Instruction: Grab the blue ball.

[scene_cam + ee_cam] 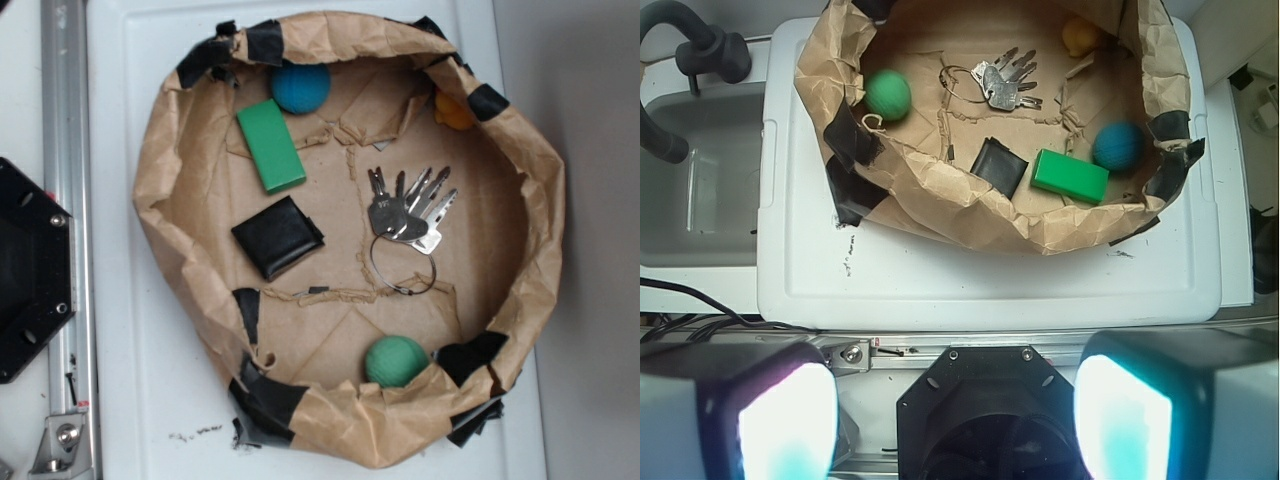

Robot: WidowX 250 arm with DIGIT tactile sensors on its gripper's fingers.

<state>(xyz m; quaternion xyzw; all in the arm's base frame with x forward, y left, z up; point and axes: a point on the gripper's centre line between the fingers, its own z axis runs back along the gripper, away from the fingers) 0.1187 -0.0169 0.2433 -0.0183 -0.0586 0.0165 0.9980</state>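
A: Where's the blue ball (300,87)?
B: In the paper bowl (170,170), by the rim, next to the green block (271,146).
A: Fingers (788,425)?
B: Spread wide apart w/ nothing between, back from the bowl.

Teal-blue ball (300,87), green block (270,145), black wallet (277,237), brown paper nest (150,190).

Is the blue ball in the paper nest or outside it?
In. The blue ball rests on the floor of the brown paper nest, against its wall, next to the green block.
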